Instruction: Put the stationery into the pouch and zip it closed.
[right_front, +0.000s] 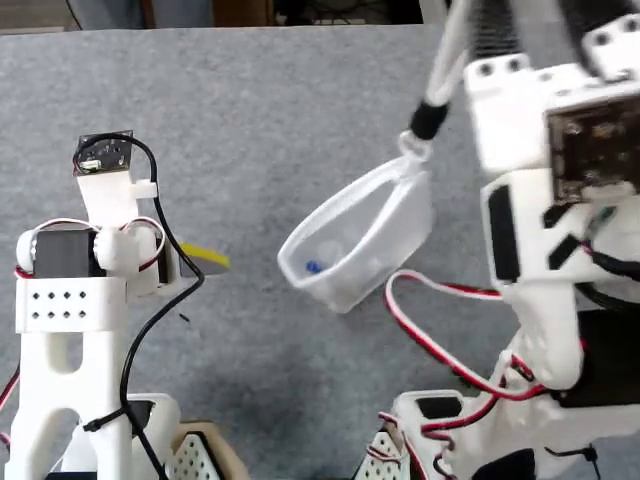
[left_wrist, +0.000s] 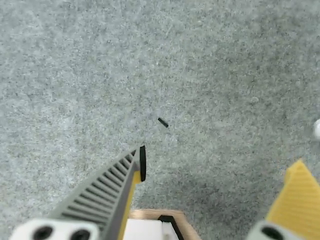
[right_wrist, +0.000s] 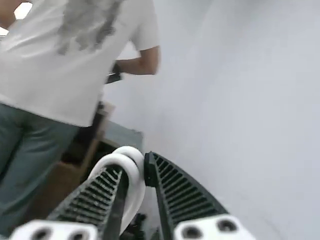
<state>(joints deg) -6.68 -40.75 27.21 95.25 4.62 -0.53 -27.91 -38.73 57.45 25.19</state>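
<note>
The right gripper (right_wrist: 143, 161) is clamped on the white pull loop (right_wrist: 128, 167) at one end of the clear pouch (right_front: 365, 240). In the high view the pouch hangs slantwise from that loop (right_front: 412, 145), right of the table's middle, with its mouth gaping upward and a small blue item (right_front: 313, 267) lying inside near the lower end. Whether the lower end touches the grey mat (right_front: 250, 120) cannot be told.

The left gripper (left_wrist: 215, 175) stands wide apart and holds nothing, poised over bare mat well to the left of the pouch. A tiny black fleck (left_wrist: 163, 122) lies just beyond its grey finger. A broad stretch of mat lies between the two arms and runs up to the table's far edge. A wooden block (left_wrist: 150, 216) sits at the near edge by the left arm's base.
</note>
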